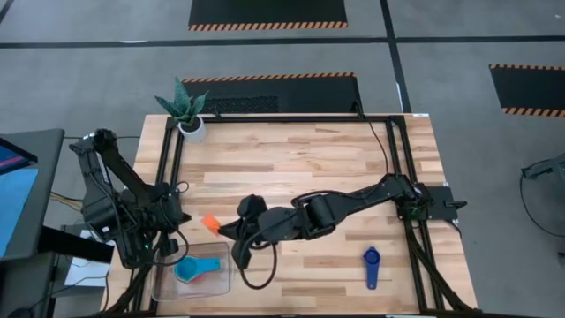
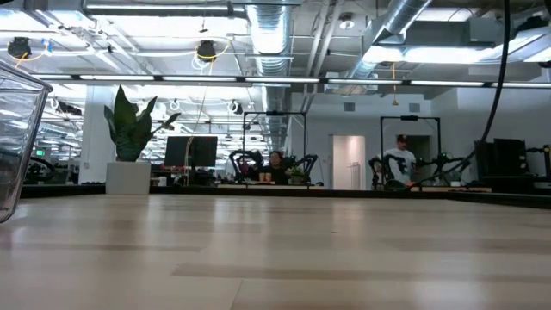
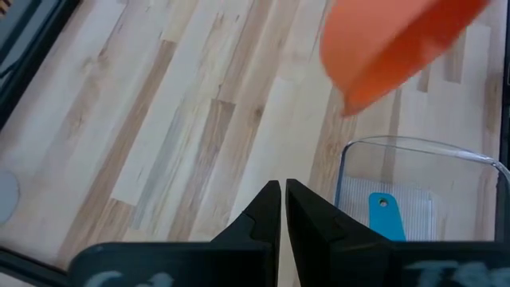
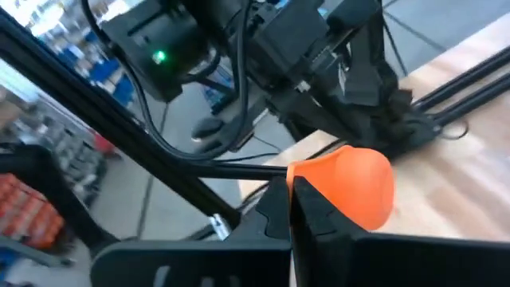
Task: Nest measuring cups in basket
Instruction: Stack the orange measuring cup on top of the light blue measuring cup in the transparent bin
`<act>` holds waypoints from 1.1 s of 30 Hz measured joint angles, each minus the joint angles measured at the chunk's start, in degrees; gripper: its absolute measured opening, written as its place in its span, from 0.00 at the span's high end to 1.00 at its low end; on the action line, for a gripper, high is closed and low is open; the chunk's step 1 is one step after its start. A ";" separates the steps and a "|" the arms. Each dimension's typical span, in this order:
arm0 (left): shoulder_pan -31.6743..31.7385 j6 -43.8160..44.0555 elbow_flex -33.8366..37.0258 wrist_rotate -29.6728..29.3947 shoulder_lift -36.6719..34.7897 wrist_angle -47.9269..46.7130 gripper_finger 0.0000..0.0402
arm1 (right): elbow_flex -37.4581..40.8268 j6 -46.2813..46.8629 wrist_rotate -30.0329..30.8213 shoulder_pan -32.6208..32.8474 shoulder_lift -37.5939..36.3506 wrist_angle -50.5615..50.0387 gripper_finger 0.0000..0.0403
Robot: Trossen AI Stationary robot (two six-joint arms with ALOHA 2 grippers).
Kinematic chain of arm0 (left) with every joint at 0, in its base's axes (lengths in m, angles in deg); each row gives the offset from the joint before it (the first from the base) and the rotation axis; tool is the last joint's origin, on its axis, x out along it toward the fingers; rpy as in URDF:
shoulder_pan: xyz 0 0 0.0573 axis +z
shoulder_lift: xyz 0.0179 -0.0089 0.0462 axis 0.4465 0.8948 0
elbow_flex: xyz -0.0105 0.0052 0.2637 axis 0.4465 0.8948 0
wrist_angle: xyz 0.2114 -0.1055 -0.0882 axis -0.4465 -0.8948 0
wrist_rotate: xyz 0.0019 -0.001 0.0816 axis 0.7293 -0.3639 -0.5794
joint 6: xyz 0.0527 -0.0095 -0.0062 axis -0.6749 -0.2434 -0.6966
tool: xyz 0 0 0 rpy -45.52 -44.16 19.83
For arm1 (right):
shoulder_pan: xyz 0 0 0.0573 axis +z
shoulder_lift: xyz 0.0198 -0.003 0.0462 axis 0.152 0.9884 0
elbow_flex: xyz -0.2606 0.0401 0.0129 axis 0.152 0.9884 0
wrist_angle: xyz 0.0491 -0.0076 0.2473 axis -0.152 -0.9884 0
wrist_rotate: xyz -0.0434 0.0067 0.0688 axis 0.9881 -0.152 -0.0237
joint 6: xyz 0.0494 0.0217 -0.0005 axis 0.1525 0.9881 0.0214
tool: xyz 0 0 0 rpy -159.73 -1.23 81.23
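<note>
From above you have: right hand [image 1: 214, 226] clamped on the orange cup [image 1: 210, 222], held just beside the clear basket [image 1: 162, 284]; light blue cup [image 1: 191, 268] inside it; dark blue cup [image 1: 372, 265] well behind that hand; potted plant [image 1: 185, 113] at the bench [image 1: 309, 159] corner.

Left wrist: left hand [image 3: 284, 209] pinched empty, basket just ahead.

Right wrist: arm stretched across the bench.

Robot body: two dark six-joint arms, matte black.
Left arm [image 1: 115, 190] carries loose black cables and a lit green indicator; right arm [image 1: 353, 205] has bulky dark housings and a looping black cable; fingers [image 3: 263, 215] black, wedge-shaped.
</note>
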 joint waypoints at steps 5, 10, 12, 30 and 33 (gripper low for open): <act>0.00 -1.22 0.00 0.00 0.00 -0.87 0.97 | 0.45 7.40 -2.40 1.60 0.77 1.07 0.99; 0.00 -2.97 0.00 -0.93 0.00 -1.03 0.97 | 8.98 12.73 -2.50 4.20 0.85 19.37 0.99; 0.00 -2.95 0.00 -1.13 0.00 -1.05 0.97 | 13.15 12.64 -0.76 5.07 0.94 30.86 0.99; 0.02 -3.17 0.00 -1.93 0.00 -1.03 0.97 | 44.49 37.69 -2.56 2.31 0.78 71.32 0.99; 0.02 -2.92 0.00 -2.06 0.00 -1.03 0.97 | 47.49 40.73 -2.18 1.27 0.91 76.08 0.99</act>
